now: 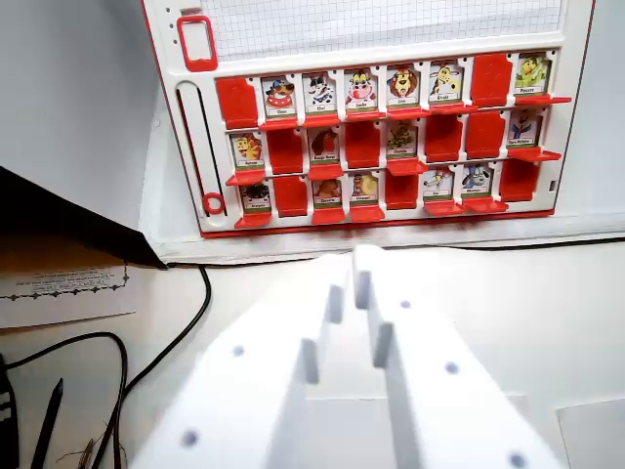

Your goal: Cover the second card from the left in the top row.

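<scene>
- Light is bright and even; I see the white table (pixel 547 293) nearly washed out.
- The gripper (pixel 356 283) close to my lens is soft and overexposed.
- The game board (pixel 391 127) is sharp enough, though card labels are too small to read.
- Dark shadow at the wrist view's left, under the board's edge.

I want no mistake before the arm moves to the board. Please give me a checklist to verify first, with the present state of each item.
1. Target found: second card in top row, a picture card: ok.
2. Target not yet covered, its red flap lies open: ok.
3. Gripper empty: ok.
4. Gripper apart from the board: ok.
5. Black cable away from the path: ok.
6. Gripper height over the table: cannot tell.
</scene>
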You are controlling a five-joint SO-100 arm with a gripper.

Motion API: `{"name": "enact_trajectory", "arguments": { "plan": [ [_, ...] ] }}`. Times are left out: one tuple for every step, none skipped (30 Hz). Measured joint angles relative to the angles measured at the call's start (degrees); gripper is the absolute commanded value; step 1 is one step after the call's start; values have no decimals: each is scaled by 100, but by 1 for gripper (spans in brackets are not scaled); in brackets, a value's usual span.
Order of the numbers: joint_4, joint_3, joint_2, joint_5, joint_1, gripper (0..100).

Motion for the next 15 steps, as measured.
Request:
{"name": "enact_trajectory", "arguments": {
  "plan": [
    [0,0,0,0,-26,0],
    [0,18,0,0,-44,0],
    [-35,70,9,0,-70,0],
    [-123,176,9,-26,-88,0],
    [-237,308,9,-62,-88,0],
    [-360,448,0,-79,-79,0],
    [-483,571,-9,-105,-70,0],
    [-606,650,-35,-105,-70,0],
    [-729,694,-97,-123,-70,0],
    [-853,729,-176,-123,-70,0],
    [-958,747,-264,-123,-70,0],
    [-1063,747,-369,-114,-70,0],
    [-1143,747,-492,-97,-70,0],
    [-1239,747,-624,-70,-70,0],
    [-1345,747,-773,-44,-70,0]
  ]
}}
